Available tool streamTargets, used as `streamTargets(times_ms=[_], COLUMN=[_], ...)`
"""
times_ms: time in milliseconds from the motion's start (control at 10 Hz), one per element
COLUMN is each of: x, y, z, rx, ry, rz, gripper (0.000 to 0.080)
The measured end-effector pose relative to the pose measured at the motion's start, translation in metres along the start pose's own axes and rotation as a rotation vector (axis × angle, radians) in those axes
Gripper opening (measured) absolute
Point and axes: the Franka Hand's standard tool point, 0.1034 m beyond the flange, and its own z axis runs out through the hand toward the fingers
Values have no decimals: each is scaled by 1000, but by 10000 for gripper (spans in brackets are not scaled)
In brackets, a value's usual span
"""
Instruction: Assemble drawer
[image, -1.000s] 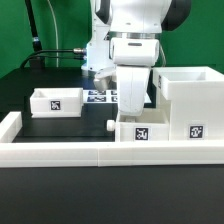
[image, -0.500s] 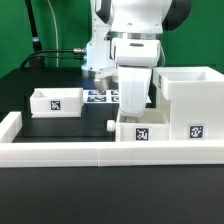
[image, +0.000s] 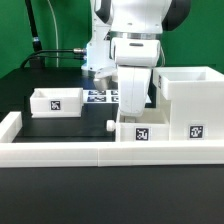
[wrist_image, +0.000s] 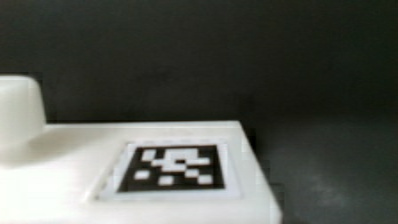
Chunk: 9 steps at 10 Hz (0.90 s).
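Note:
In the exterior view my gripper (image: 134, 110) reaches straight down onto the rear of a low white drawer part (image: 160, 131) that carries one tag on its front. A small white knob (image: 108, 126) sticks out at that part's left end. The fingers are hidden behind the hand and the part, so I cannot tell how the jaws stand. The wrist view shows a white panel with a tag (wrist_image: 173, 166) close below and a rounded white piece (wrist_image: 15, 112) beside it. No fingers show there.
A small white box with a tag (image: 55, 101) stands at the exterior view's left. A tall open white box (image: 186, 88) stands at the right. The marker board (image: 100, 96) lies behind the arm. A white L-shaped wall (image: 70, 151) runs along the front.

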Motion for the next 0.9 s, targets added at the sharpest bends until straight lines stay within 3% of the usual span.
streamTargets(times_ms=[900], x=[-1], y=[0], z=[0], rx=[0], ry=[-5], rz=[-9], gripper=[44])
